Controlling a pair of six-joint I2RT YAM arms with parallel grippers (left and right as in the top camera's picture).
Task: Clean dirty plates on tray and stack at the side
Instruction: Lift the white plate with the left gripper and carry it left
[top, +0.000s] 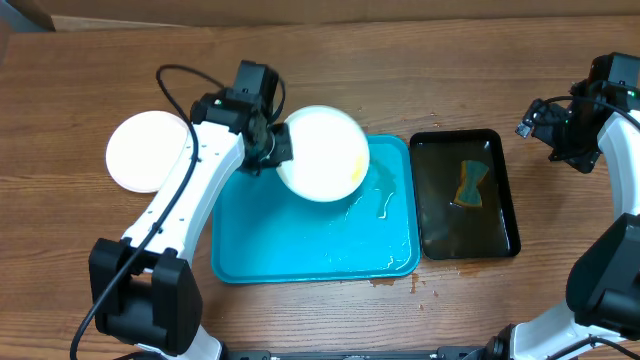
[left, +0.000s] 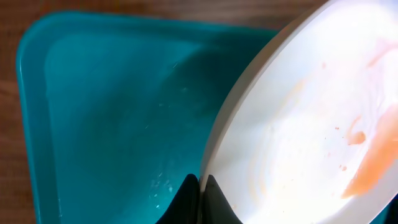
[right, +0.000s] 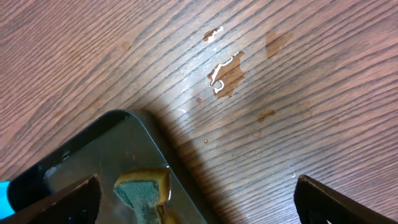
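My left gripper (top: 268, 143) is shut on the rim of a white dirty plate (top: 322, 152), holding it tilted above the back of the turquoise tray (top: 300, 262). In the left wrist view the plate (left: 311, 124) shows orange-red smears, with my fingertips (left: 200, 186) pinching its edge over the tray (left: 112, 112). A white plate (top: 145, 150) lies on the table left of the tray. My right gripper (top: 575, 130) is open and empty at the far right, above the bare table (right: 261, 93); its fingers (right: 199, 199) are spread wide.
A narrow black tray (top: 464, 195) holding water and a yellow-and-blue sponge (top: 469, 184) stands right of the turquoise tray; the sponge also shows in the right wrist view (right: 143, 186). Water spots lie on the wood (right: 224, 74). Water pools in the turquoise tray.
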